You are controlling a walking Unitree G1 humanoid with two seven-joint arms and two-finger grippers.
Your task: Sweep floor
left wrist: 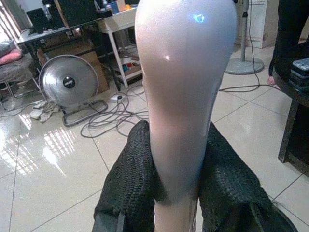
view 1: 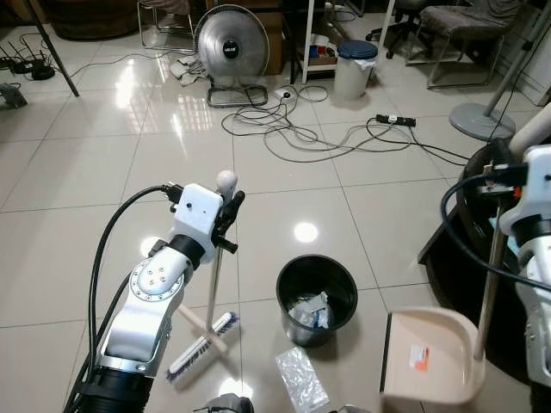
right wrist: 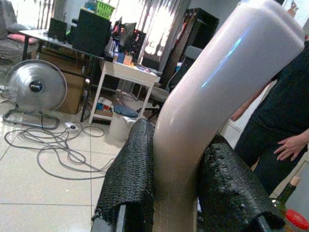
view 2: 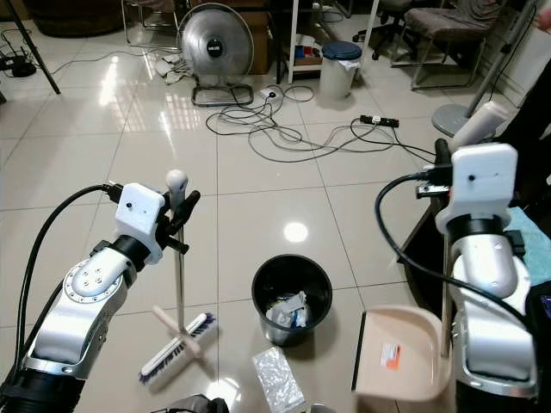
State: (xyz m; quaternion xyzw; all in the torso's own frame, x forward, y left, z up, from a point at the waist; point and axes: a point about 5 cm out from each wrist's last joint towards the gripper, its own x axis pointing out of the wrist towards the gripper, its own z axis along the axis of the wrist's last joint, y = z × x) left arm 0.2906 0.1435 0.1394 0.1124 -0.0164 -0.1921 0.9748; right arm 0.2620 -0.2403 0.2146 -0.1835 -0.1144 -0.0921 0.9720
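Left tool point(view 1: 231, 209) clamped on the broom point(view 1: 203, 346) handle top, brush head on the floor beside the black bin point(view 1: 316, 297). Right tool point(view 2: 443, 165) closed around the dustpan point(view 1: 430, 357) handle, pan hanging just off the floor. Plastic wrapper point(view 1: 301, 378) lies between brush and pan. Looks like mid-sweep; next, push wrapper into pan, lowering it first.

Glossy tile floor point(view 1: 77, 224) — matt bin point(view 1: 317, 297).
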